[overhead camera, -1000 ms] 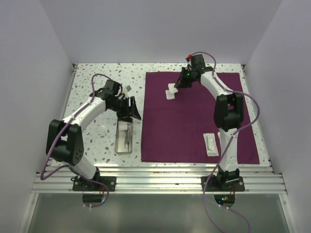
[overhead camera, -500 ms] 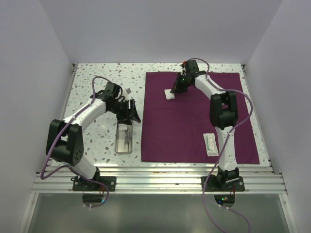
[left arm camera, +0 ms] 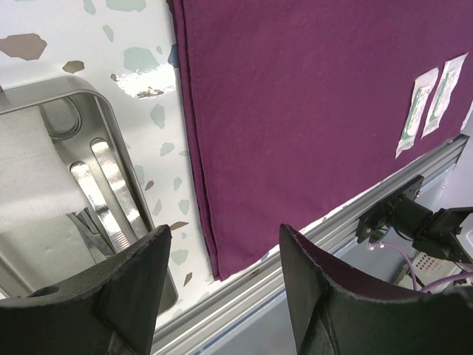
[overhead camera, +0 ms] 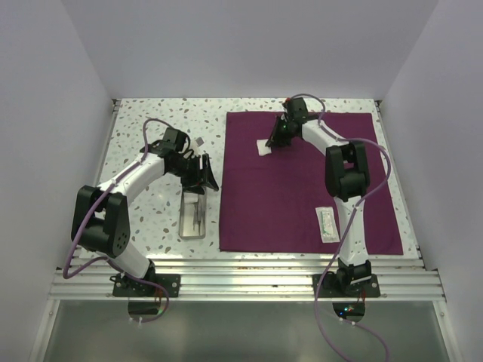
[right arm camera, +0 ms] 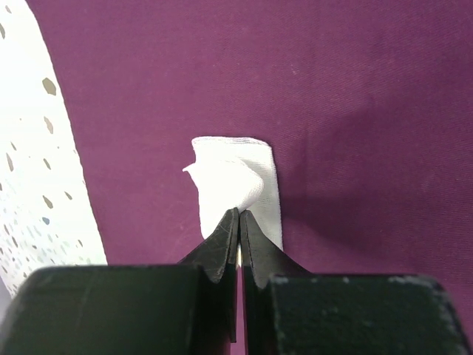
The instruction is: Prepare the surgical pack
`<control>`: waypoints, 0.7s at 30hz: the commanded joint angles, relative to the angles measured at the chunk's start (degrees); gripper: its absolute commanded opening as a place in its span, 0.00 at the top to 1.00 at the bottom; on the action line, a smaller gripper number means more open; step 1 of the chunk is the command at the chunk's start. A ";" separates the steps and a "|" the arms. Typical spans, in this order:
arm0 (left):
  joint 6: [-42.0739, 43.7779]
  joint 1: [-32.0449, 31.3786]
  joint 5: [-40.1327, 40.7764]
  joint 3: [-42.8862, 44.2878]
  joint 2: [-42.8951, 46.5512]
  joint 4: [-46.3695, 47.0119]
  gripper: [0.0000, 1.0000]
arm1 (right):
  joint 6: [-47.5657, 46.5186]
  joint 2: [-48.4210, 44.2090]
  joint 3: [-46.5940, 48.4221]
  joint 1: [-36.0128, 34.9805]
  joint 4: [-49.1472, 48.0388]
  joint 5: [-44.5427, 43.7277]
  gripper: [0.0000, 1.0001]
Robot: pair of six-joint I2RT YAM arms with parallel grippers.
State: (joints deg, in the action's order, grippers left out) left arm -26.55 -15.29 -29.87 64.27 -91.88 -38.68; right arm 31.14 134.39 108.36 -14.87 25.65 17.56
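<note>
Right gripper [right arm camera: 238, 214] pinched shut on the right edge of the white gauze square [right arm camera: 235, 177], resting on the far-left part of the magenta cloth [right arm camera: 355, 103], seemingly to set it inside the sheet for wrapping. Left gripper [left arm camera: 222, 237] spread open above the steel tray [left arm camera: 81, 83] and its instruments [left arm camera: 111, 185], just off the cloth, likely ready to fetch them. Nothing legible on the 2 sealed packets [left arm camera: 430, 103]; no brand visible.

right hand [right arm camera: 238, 214] covers the right side of the gauze [right arm camera: 230, 171].
</note>
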 commanded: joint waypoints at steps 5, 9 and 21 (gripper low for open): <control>0.44 -0.09 -1.25 1.12 1.44 0.53 0.36 | 1.38 -2.29 -0.95 0.02 -4.38 -2.36 1.00; 0.62 0.00 -1.42 1.38 1.17 0.62 0.35 | 1.82 -2.38 -0.69 0.02 -5.08 -2.62 1.00; 1.06 -0.09 -1.60 1.82 0.56 0.44 0.34 | 2.35 -1.23 -0.86 0.02 -4.73 -2.53 1.00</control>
State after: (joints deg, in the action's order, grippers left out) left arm -26.39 -15.29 -30.15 64.27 -91.88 -38.70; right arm 32.69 134.39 107.53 -14.87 22.61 15.90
